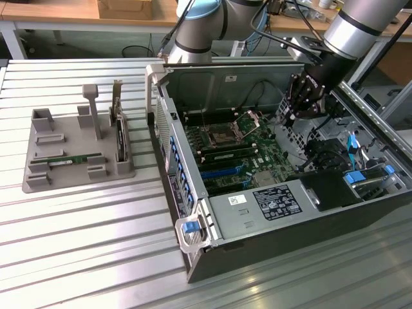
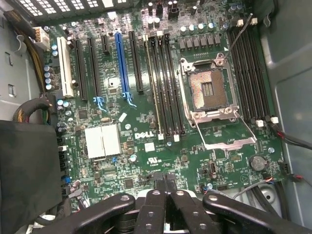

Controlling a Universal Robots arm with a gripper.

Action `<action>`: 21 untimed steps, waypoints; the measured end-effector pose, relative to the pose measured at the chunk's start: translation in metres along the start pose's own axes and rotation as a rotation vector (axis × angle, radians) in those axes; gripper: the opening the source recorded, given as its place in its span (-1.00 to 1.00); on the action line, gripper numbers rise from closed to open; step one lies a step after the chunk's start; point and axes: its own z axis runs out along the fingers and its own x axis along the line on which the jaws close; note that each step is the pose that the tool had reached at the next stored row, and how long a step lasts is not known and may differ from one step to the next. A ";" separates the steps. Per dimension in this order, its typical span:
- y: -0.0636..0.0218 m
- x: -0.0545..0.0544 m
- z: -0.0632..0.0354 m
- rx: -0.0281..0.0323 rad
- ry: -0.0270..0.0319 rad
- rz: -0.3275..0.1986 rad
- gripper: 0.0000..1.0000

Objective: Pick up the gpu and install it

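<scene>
The tool [image 1: 291, 108] hangs inside the open computer case [image 1: 270, 238], above the motherboard [image 1: 238, 154], its fingers [image 2: 168, 197] pressed together and holding nothing. The gpu [image 1: 72, 159] stands upright in the grey holder tray [image 1: 38, 183] on the table [image 1: 84, 251], well apart from the case (toward the exterior view's left). It is the one upright dark card [image 1: 120, 138] in the tray. Bare table surrounds the tray; the case walls hem the tool closely.
</scene>
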 end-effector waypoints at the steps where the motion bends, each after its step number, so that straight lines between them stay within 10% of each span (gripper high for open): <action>1: 0.0000 0.000 0.0000 -0.0002 -0.0011 0.006 -0.80; 21: 0.0000 0.000 0.0000 -0.0028 -0.0167 0.112 -0.80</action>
